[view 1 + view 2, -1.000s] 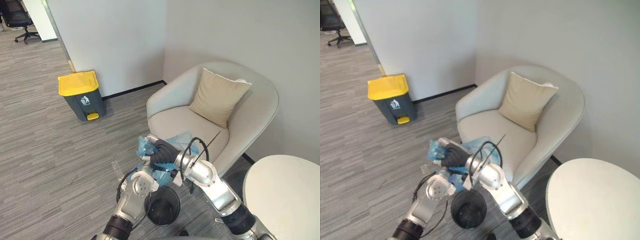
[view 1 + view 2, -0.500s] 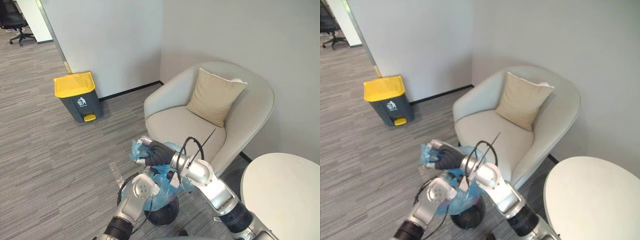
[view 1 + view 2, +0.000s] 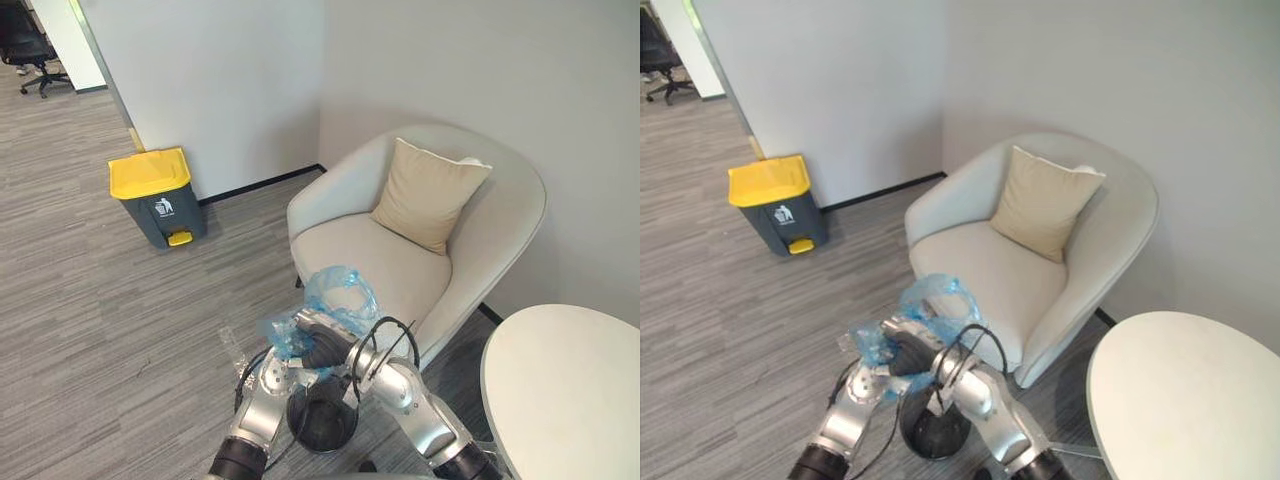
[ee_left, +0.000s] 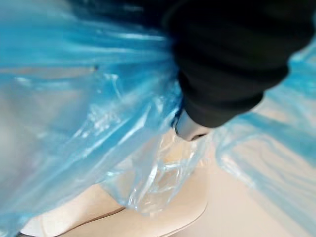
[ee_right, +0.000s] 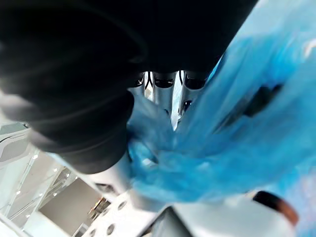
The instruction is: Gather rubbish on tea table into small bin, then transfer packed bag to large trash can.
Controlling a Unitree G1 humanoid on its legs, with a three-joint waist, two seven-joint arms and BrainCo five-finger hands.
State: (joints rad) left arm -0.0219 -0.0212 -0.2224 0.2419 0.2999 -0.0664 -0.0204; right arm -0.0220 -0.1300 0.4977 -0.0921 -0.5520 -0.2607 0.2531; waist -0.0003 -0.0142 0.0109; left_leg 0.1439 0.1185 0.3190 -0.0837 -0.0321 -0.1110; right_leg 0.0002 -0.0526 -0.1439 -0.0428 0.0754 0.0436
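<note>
Moved since half a second ago: both hands sit lower, nearer the small bin [image 3: 322, 425], and the bag [image 3: 340, 288], which then hung below them, now stands in a loose loop above them.

Item: bag. Thin blue see-through film, held over the small bin, in front of the armchair [image 3: 500, 240].
- Handling, as judged: very light, limp, slippery and easily torn. It will not keep a shape and may snag on the bin rim.
- Best hold: the gathered neck, bunched tight, not the loose loop.

Item: right hand [image 3: 320, 342]. Fingers clenched on bunched film, as its wrist view shows.

Item: left hand [image 3: 272, 368]. Beside the right, against the bag. Whether it grips cannot be told, as film covers it.

Item: trash can [image 3: 156, 196]. Yellow lid closed, by the wall, well apart from the hands.

Item: tea table [image 3: 570, 390]. Cut off at the edge, and the visible part carries nothing.

Hidden or unclear: the bag's contents, how much film is still inside the small bin, and whether the neck is tied.
</note>
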